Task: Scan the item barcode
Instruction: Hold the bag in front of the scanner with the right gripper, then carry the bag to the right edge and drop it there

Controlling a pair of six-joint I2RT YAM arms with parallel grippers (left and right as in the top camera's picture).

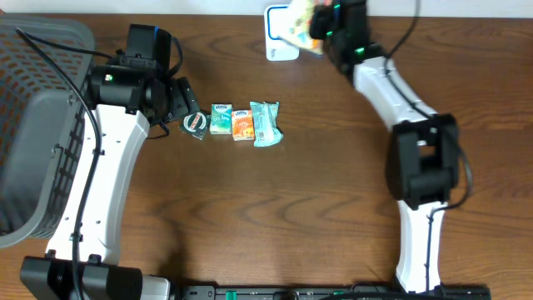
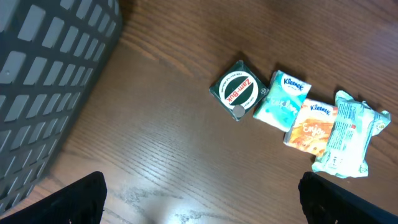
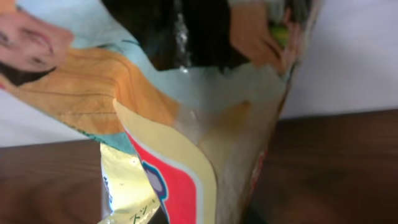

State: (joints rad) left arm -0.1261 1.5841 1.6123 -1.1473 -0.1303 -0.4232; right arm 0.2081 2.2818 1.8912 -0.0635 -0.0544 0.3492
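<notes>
Now, item: snack bag (image 1: 296,23), printed in yellow, red, pale blue and orange, with a face on 1 side; crumpled, held off the desk at the far edge, a little right of centre.
Right hand (image 1: 323,29): clamped shut on the snack bag; its fingers are mostly hidden behind the bag in the wrist view.
White panel (image 1: 280,46): blue-edged, at the far edge of the desk; from overhead the snack bag overlaps its far right corner.
Left hand (image 1: 180,102): spread wide, holding nothing, above the desk just left of the row of small goods; dark fingertips (image 2: 81,199) show at both near corners of the wrist view.
Row, slot 1: dark green pack (image 1: 195,122), square with a round white label, leftmost and set at an angle.
Row, slot 2: teal tissue pack (image 1: 221,118), touching slot 1.
Row, slot 3: orange tissue pack (image 1: 242,124), touching slot 2.
Row, slot 4: pale green wrapped pack (image 1: 266,123), rightmost and largest of the 4, against slot 3.
Row, position: mid-desk, well apart from the snack bag, nearer and to its left.
Basket (image 1: 33,125): grey plastic lattice, at the left edge of the desk, beside the left arm.
Desk (image 1: 250,217): dark wood grain.
</notes>
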